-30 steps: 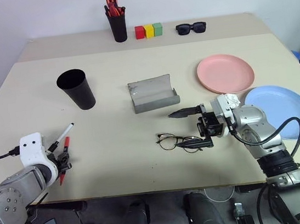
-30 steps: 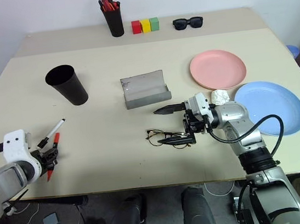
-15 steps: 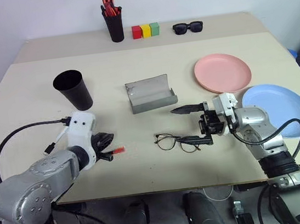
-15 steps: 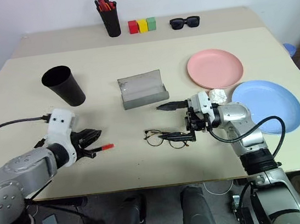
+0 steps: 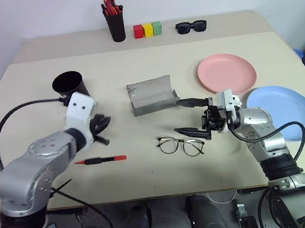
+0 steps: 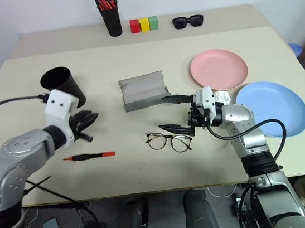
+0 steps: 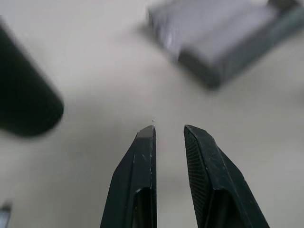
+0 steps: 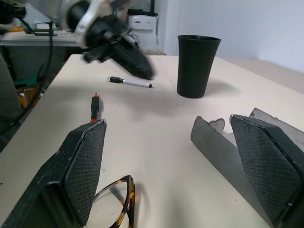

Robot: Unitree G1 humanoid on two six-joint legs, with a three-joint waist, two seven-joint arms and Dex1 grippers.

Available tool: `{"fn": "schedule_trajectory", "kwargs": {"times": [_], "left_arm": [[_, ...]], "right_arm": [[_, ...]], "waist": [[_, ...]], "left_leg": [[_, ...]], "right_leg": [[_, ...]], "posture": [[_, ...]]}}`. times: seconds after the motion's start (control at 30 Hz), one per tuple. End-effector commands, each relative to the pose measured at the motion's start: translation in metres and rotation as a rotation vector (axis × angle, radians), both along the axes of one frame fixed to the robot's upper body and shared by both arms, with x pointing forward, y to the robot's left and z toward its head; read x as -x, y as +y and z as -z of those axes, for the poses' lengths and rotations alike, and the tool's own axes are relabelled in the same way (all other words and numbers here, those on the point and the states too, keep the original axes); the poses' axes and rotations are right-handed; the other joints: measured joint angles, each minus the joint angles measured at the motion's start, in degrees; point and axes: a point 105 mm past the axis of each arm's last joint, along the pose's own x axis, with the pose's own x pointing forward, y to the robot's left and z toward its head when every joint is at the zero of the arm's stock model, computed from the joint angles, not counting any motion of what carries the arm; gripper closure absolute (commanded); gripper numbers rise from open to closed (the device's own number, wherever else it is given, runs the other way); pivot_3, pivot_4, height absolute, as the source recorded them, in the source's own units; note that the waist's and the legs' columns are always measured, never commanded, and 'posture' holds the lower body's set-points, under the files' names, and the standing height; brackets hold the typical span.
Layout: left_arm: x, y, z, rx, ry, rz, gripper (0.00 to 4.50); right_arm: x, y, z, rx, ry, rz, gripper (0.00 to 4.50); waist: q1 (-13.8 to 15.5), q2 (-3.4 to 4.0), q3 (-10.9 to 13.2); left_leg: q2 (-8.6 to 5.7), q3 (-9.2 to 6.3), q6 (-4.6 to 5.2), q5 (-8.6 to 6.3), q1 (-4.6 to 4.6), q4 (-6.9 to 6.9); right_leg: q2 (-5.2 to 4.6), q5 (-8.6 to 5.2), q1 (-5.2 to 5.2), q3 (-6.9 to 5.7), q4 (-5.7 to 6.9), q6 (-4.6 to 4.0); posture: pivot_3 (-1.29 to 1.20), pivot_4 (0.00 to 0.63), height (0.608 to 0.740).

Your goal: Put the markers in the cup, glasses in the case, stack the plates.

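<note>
Glasses [image 5: 181, 145] on surface, ungrasped; right gripper [image 5: 191, 118] jaws spread wide just above. Left gripper [image 5: 100, 126] jaws narrowly parted, probably empty. Next: lower, pinch frame.

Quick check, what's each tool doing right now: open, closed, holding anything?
Left tool: narrowly open, holding nothing; the red marker lies on the table.
Right tool: wide open, empty, just above the glasses.
</note>
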Motion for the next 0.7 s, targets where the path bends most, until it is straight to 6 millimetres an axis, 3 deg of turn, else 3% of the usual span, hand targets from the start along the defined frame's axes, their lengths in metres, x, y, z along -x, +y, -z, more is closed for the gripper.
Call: {"fn": "schedule_trajectory", "kwargs": {"times": [0.03, 0.2, 0.53, 0.7], "left_arm": [[0.012, 0.010, -0.011, -0.021, -0.015, 0.099, 2.74], [0.037, 0.023, -0.009, -0.161, 0.089, 0.306, 0.34], [0.047, 0.045, -0.006, -0.362, 0.257, 0.564, 0.34], [0.034, 0.054, -0.002, -0.447, 0.325, 0.656, 0.34]], "right_arm": [[0.002, 0.001, -0.012, -0.019, -0.049, -0.007, 0.23], [0.000, 0.003, -0.011, -0.020, -0.045, -0.015, 0.23], [0.000, 0.006, -0.009, -0.024, -0.042, -0.021, 0.23], [0.001, 0.005, -0.008, -0.025, -0.040, -0.015, 0.23]], "waist": [[0.1, -0.03, 0.0], [0.2, -0.03, 0.1], [0.1, -0.01, 0.1], [0.1, 0.02, 0.2]], "left_leg": [[0.00, 0.00, -0.01, 0.01, -0.01, 0.01], [0.01, 0.02, -0.04, 0.03, 0.00, 0.02], [0.04, 0.05, -0.03, 0.03, -0.01, -0.10], [0.05, 0.09, -0.02, 0.04, 0.00, -0.08]], "right_leg": [[0.00, 0.00, 0.00, 0.00, -0.01, -0.01], [0.00, -0.11, 0.03, 0.00, -0.04, -0.21], [0.01, -0.15, -0.06, 0.00, -0.01, -0.27], [0.02, -0.14, -0.07, 0.00, 0.03, -0.25]], "posture": [[0.00, 0.150, 0.740], [0.00, 0.150, 0.740], [0.00, 0.150, 0.740], [0.00, 0.150, 0.740]]}}
